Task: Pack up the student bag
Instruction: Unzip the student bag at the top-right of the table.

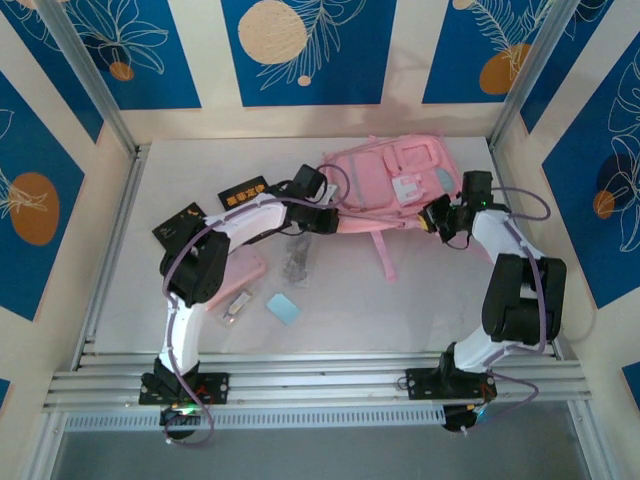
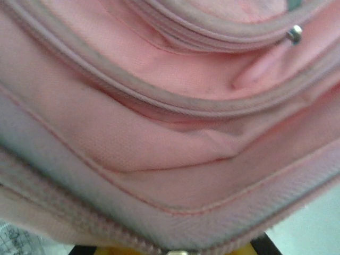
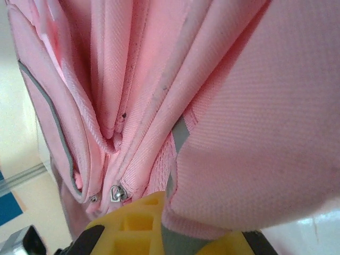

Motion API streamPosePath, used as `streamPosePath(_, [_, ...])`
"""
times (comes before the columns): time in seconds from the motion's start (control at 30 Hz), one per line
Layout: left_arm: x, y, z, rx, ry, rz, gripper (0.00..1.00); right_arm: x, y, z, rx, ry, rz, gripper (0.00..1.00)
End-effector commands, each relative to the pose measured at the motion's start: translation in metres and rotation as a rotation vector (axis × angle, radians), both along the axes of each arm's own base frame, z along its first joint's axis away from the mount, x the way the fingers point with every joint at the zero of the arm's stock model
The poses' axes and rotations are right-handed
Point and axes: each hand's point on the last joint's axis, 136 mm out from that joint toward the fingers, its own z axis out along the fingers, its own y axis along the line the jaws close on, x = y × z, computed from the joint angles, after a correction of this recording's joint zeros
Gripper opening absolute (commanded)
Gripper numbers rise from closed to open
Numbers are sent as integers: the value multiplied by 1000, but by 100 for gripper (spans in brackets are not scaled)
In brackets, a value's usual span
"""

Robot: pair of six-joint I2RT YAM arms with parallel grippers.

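Far back on the counter (image 1: 400, 320) the student bag (image 1: 385, 180) lies flat. Left hand (image 1: 330, 218) is clamped tight on its left edge and right hand (image 1: 438, 220) is pinched on the right-edge fabric. Step is probably opening the bag. Next move likely calls for pulling the edges apart, then one hand freeing to fetch loose items.

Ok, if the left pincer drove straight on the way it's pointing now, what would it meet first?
The student bag. The left pincer is shut at the bag's zipped edge, and folds of its pink fabric lie directly ahead in the left wrist view. How deep the layers go behind those folds is unclear.
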Motion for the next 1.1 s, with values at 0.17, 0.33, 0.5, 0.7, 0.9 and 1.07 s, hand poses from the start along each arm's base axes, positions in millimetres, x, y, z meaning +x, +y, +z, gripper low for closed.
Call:
streamPosePath(0.17, [-61, -60, 63, -149, 184, -183, 0, 27, -11, 42, -23, -71, 118, 65])
streamPosePath(0.33, [-53, -101, 84, -274, 213, -142, 0, -25, 19, 57, 88, -69, 133, 94])
streamPosePath(0.5, [-49, -123, 100, -344, 219, -135, 0, -72, 52, 56, 216, -48, 104, 98])
streamPosePath(0.7, [-67, -122, 97, -312, 251, -158, 0, -73, 67, 32, 280, -81, -30, 97])
streamPosePath(0.9, [-90, -111, 89, -281, 303, -178, 0, -33, 68, 12, 257, -144, -77, 95])
streamPosePath(1.07, [-95, -109, 90, -284, 328, -182, 0, -8, 80, 1, 231, -174, -51, 81])
